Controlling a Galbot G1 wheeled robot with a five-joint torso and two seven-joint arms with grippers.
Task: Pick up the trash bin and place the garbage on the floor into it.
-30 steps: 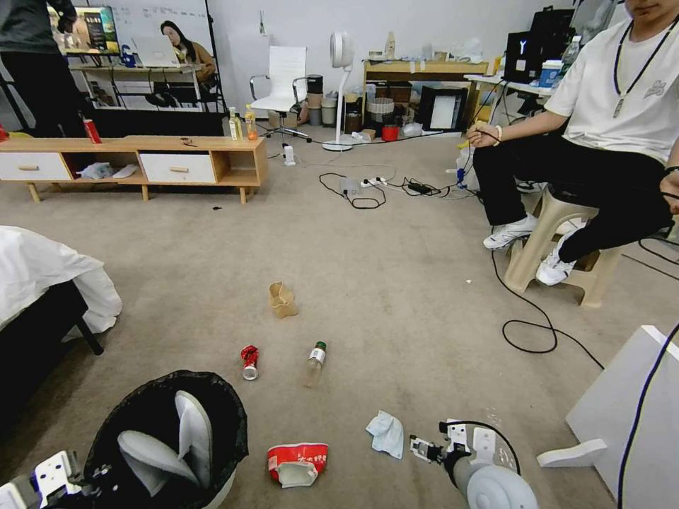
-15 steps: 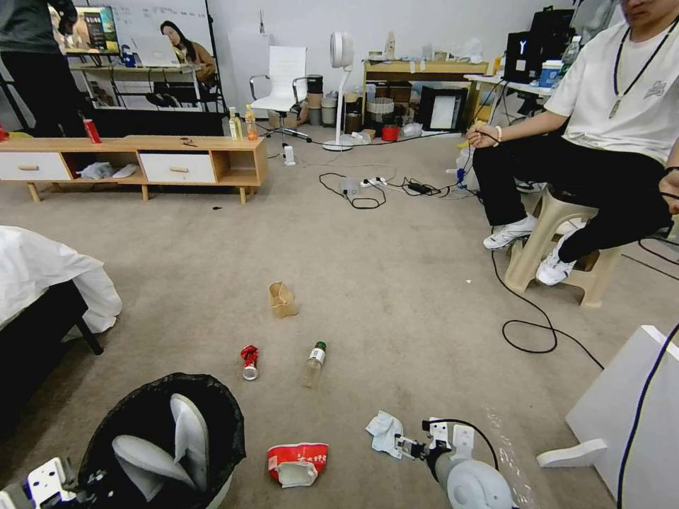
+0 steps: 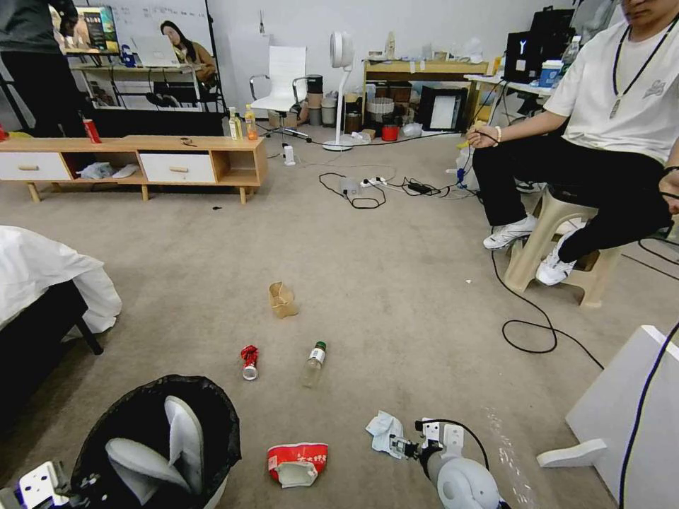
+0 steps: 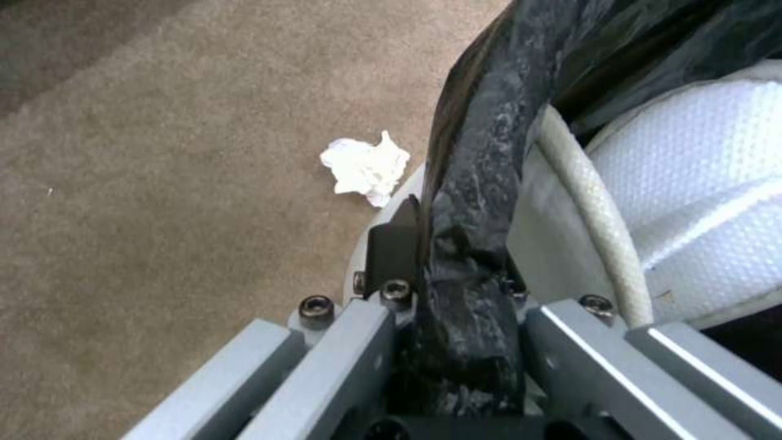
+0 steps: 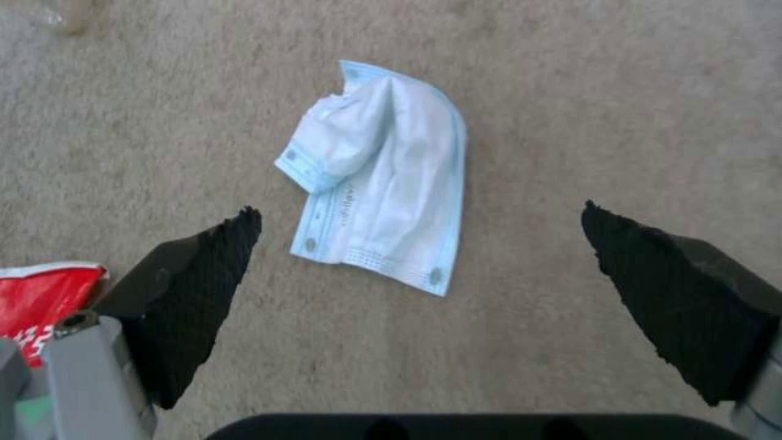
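Head view: the left gripper [image 3: 71,488] at 7 o'clock is clamped on the bin [image 3: 159,442] rim. A wrapper [image 3: 297,463], can [image 3: 249,361], bottle [image 3: 315,363] and paper bag [image 3: 281,299] lie on beige carpet [image 3: 396,283]. At 5 o'clock the right gripper [image 3: 397,447] hangs low, jaws wide and empty, over a mask [image 5: 383,195]. A low cabinet [image 3: 134,162] lines the far wall at 10 o'clock.

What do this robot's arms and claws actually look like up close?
The right gripper has two black, textured, wedge-shaped fingers on grey metal. Its rounded pale grey wrist carries a looping black cable. The left gripper is angular grey metal with black screws.
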